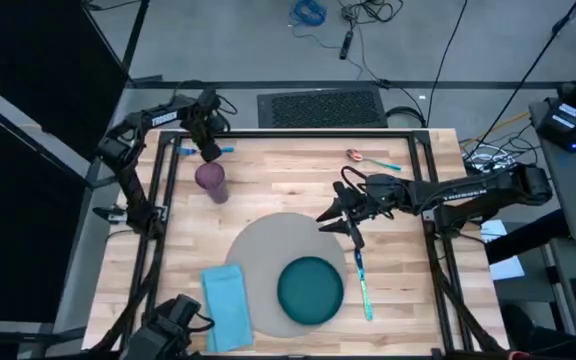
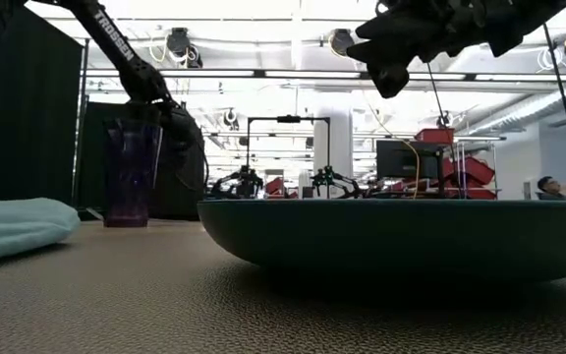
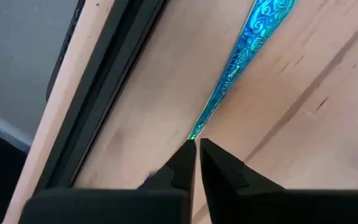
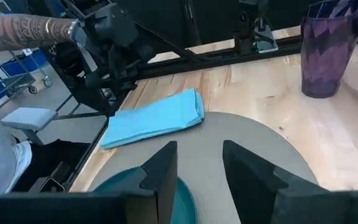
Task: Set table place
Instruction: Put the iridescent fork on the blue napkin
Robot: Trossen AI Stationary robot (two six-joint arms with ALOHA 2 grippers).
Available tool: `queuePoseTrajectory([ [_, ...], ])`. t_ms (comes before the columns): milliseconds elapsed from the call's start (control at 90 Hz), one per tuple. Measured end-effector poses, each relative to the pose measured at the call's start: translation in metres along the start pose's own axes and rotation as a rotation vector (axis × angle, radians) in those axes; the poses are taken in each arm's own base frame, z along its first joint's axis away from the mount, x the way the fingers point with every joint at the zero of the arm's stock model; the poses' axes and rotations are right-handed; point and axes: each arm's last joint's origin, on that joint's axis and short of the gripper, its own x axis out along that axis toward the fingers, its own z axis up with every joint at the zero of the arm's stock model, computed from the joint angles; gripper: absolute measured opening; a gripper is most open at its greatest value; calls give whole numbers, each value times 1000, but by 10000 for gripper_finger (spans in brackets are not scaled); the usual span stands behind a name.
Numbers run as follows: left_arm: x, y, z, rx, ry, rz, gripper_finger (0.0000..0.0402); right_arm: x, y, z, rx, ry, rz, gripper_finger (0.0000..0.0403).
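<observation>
The round grey placemat [image 1: 268, 245] lies on the light-wood table [image 1: 408, 300], with the dark teal plate [image 1: 310, 290] on its near right part. A light blue napkin [image 1: 226, 305] lies left of the placemat, and a blue cutlery piece [image 1: 362, 285] lies right of the plate. A purple cup [image 1: 212, 182] stands at the far left. Behind it my left gripper [image 1: 209, 150] is nearly shut over another blue cutlery piece [image 3: 241, 56] by the table's far edge. My right gripper [image 1: 343, 222] hangs open above the placemat's far right edge, holding nothing [image 4: 197, 168]. The blue cutlery piece's narrow middle passes beneath my left gripper's left finger. The fingers slant down toward the table. The piece's wider patterned part [image 3: 263, 22] stretches away over the wood; I cannot tell whether it lies on the table or is raised.
A further cutlery piece with a teal handle [image 1: 383, 163] and a reddish bowl lies at the far right. A black frame rail [image 3: 98, 106] runs along the far edge beside my left gripper. A person's forearm [image 4: 23, 28] shows beyond the table's near left corner.
</observation>
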Motion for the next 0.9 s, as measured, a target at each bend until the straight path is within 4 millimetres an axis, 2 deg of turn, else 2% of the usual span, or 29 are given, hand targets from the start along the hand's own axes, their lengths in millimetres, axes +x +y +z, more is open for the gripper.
queuePoseTrajectory([
  [256,1,-2,0,27,20,19,117,0,-1,-8,1,79,-14,116],
  [378,9,-5,-2,33,14,33,146,0,-2,-9,-3,93,-16,116],
  [711,32,-12,-5,60,-44,53,153,-1,-2,-11,-9,106,-18,116],
  [900,48,-17,-5,92,7,58,153,0,-2,-10,4,100,-17,116],
])
